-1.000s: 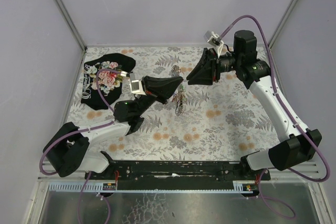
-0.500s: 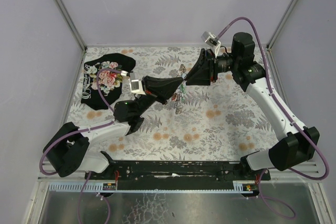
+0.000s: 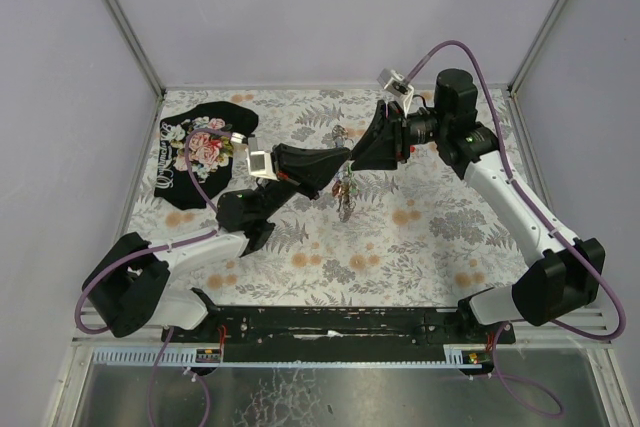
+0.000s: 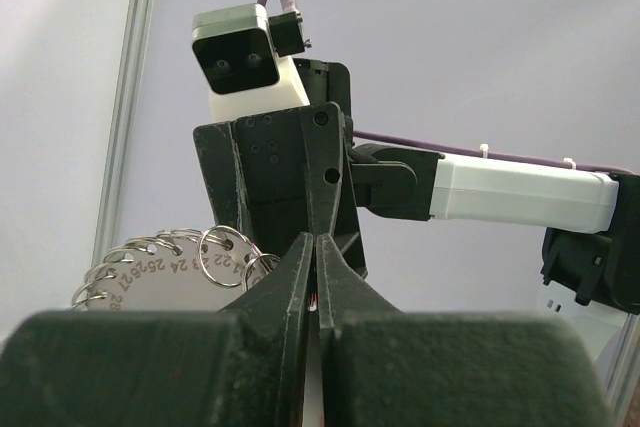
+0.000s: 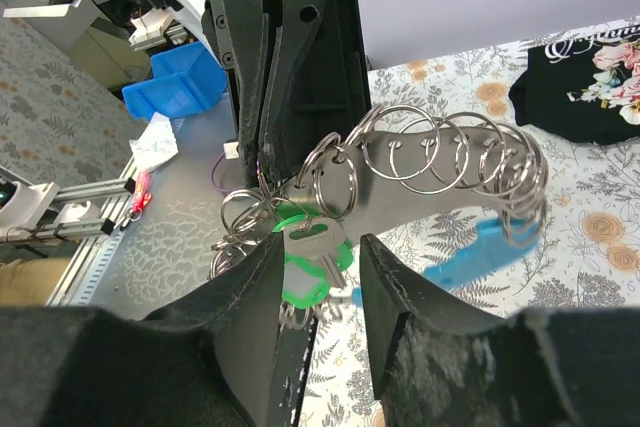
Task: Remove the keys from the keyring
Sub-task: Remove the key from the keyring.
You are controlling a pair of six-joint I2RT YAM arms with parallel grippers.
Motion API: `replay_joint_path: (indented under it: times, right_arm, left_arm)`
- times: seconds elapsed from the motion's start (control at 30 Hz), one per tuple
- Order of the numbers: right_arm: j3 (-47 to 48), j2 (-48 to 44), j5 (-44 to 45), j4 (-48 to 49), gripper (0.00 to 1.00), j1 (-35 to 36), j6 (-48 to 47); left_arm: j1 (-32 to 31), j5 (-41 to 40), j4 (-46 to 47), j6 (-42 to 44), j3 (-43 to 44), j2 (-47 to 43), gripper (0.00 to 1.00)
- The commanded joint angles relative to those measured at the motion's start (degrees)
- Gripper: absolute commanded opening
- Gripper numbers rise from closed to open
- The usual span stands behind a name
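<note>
My left gripper (image 3: 338, 167) is shut on the keyring (image 5: 335, 172), holding it up above the table. Its curved grey fob (image 5: 450, 182) carries several silvery rings, with a light-blue part (image 5: 478, 249) below it. The keys (image 3: 346, 199) dangle under the left gripper as a small cluster. In the right wrist view a green-headed key (image 5: 318, 247) hangs between my right gripper's (image 5: 320, 259) fingers, which stand open on either side of it, the left finger (image 5: 255, 287) close against it. In the left wrist view the left gripper (image 4: 315, 239) shows tight jaws with the numbered fob (image 4: 150, 282) to the left.
A black floral cloth (image 3: 200, 147) lies at the table's far left. The floral tablecloth (image 3: 440, 237) covers the table. Grey walls close in the left, back and right. A blue bin (image 5: 175, 92) sits off the table, behind the left arm.
My right gripper has moved left and down toward the left gripper, now straddling the hanging keys with its jaws a little wider. The left gripper has stayed put, still shut.
</note>
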Motion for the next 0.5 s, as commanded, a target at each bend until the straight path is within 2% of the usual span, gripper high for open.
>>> replay_joint_path:
  times: [0.0,0.13,0.47]
  right_arm:
    - [-0.40,-1.46,-2.27,5.93,0.41,0.59,3.50]
    - [-0.50,-1.62,-2.70,6.76,0.37,0.64,4.69]
    - [-0.10,-1.77,-3.86,6.69,0.37,0.62,5.57]
  left_arm:
    - [-0.28,0.09,5.38,-0.39,1.82,-0.02,0.00]
    - [-0.22,0.03,5.37,-0.32,1.55,0.17,0.00]
    - [-0.23,-0.21,5.20,0.31,0.21,-0.20,0.00]
